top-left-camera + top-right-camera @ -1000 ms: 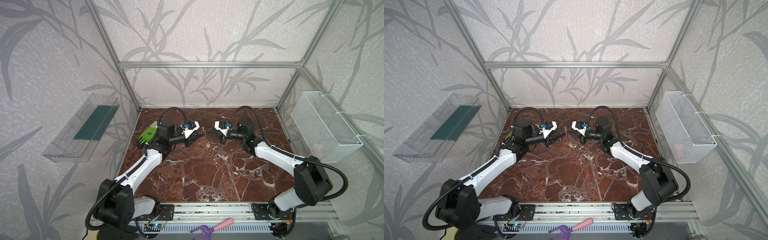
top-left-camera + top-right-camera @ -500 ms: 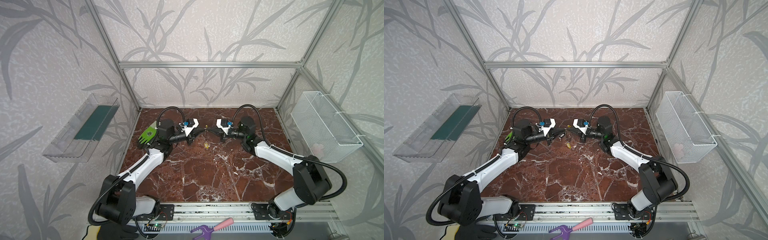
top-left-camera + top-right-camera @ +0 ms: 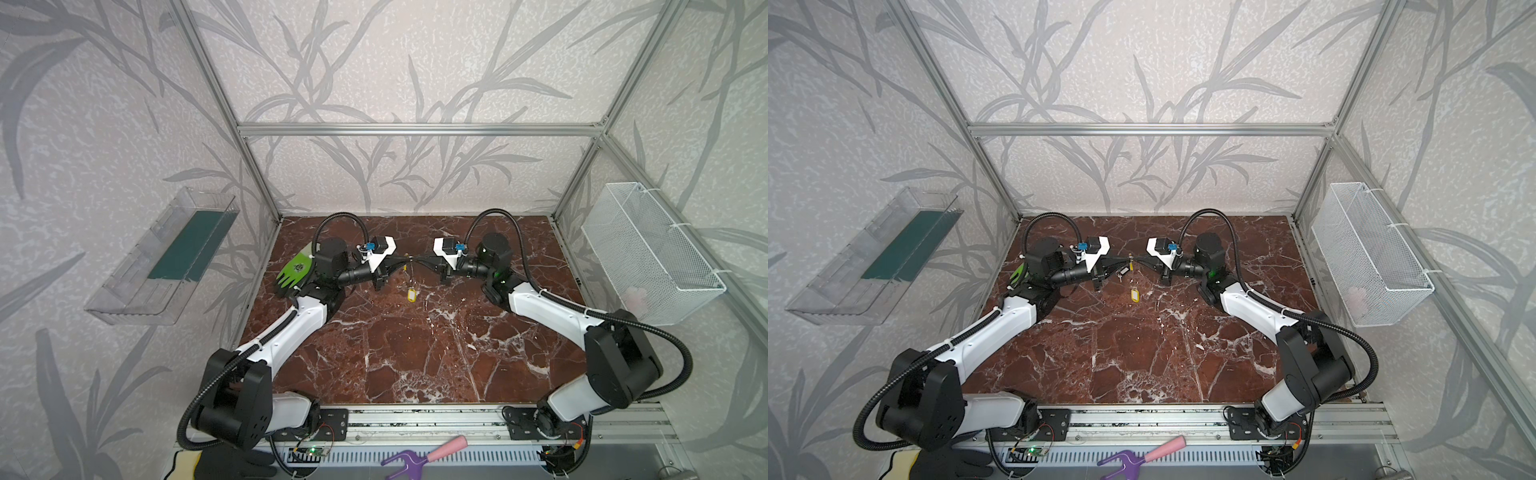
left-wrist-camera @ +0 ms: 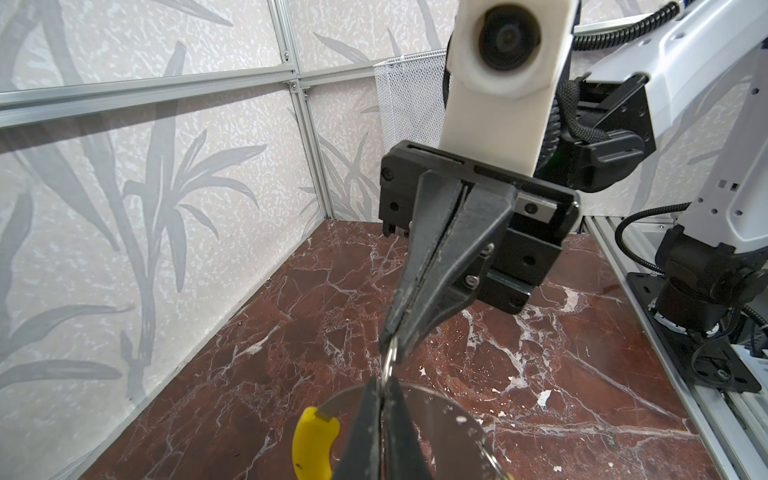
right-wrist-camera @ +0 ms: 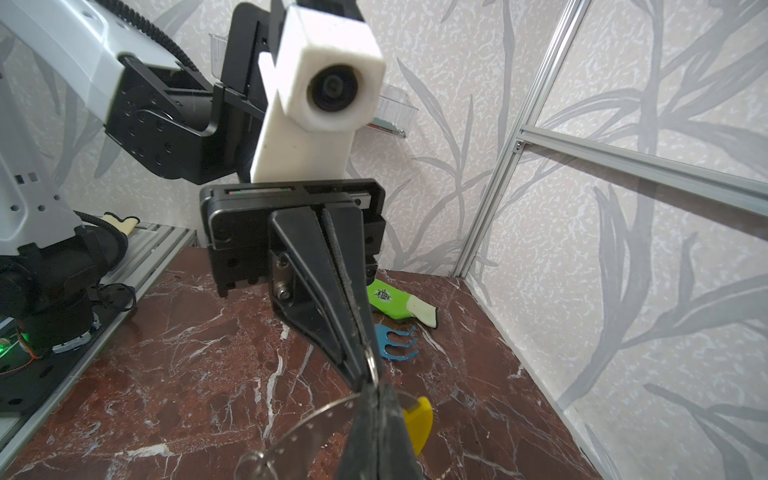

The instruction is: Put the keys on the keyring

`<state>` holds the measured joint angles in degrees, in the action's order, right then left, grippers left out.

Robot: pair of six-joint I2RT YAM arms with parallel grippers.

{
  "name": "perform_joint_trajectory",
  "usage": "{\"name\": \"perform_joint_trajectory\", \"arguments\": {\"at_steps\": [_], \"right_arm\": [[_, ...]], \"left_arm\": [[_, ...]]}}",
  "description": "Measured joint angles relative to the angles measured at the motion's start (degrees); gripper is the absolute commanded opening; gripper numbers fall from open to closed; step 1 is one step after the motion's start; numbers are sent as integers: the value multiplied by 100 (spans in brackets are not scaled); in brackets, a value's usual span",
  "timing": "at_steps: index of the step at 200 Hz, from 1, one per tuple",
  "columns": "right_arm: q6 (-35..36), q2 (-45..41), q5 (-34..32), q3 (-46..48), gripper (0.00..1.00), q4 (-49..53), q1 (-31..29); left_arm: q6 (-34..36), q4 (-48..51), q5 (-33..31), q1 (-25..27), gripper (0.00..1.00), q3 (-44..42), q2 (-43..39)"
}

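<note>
The left gripper (image 4: 381, 399) and right gripper (image 5: 376, 399) meet tip to tip above the marble table (image 3: 415, 353), each with jaws pressed together. The keyring (image 4: 311, 440) hangs at that junction, apparently pinched by both; the yellow-tagged key (image 3: 411, 295) dangles beneath.

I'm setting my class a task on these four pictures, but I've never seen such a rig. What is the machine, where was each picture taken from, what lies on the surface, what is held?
Two robot arms stand at a marble table. Two pictures look down from overhead; the other two come from a camera on each wrist. The left gripper and right gripper meet tip to tip, both shut, at the keyring, a thin grey loop with a yellow segment; which pinches what I cannot tell. A key's yellow tag shows below them. A green glove and a blue toothed piece lie on the table.
</note>
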<state>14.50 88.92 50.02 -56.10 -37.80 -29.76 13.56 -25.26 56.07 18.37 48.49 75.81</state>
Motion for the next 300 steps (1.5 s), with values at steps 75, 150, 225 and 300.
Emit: {"name": "perform_joint_trajectory", "arguments": {"at_steps": [75, 150, 225, 300], "right_arm": [[442, -42, -153, 90, 33, 407, 116], [1207, -197, -227, 9, 33, 1403, 138], [1204, -186, -166, -214, 30, 1491, 35], [1167, -74, -151, -304, 23, 1456, -31]], "left_arm": [[1869, 1541, -737, 254, 0, 234, -304], [2999, 1711, -1672, 461, 0, 151, -581], [3086, 1707, -1716, 503, 0, 151, -581], [3082, 1655, -1720, 654, 0, 151, -581]]}}
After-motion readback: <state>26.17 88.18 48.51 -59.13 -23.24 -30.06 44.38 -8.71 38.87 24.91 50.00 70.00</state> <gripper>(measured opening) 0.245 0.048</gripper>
